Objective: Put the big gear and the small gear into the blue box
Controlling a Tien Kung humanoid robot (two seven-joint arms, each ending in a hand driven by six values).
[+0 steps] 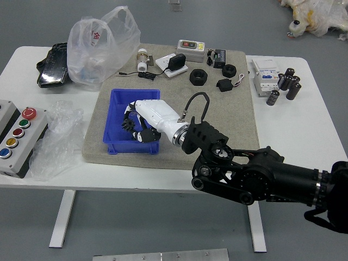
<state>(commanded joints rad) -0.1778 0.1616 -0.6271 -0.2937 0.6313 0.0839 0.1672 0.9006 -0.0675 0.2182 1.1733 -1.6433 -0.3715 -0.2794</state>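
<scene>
Over the blue box (pixel 120 147), reaching in from the right with the right hand (pixel 153 115), tilting downward. Curling the fingers (pixel 147 135) partway and gripping a dark toothed gear (pixel 129 124) at the tips, near the box's middle; not telling whether big or small. Hiding part of the box floor behind the hand. On the grey mat (pixel 239 119), left of the tabletop's (pixel 293 125) middle, seeing the box sitting open. Farther back, noting two black rings (pixel 198 77) and a black adapter (pixel 176 62); on the left, a plastic bag (pixel 103 49) and a button box (pixel 33 130).
</scene>
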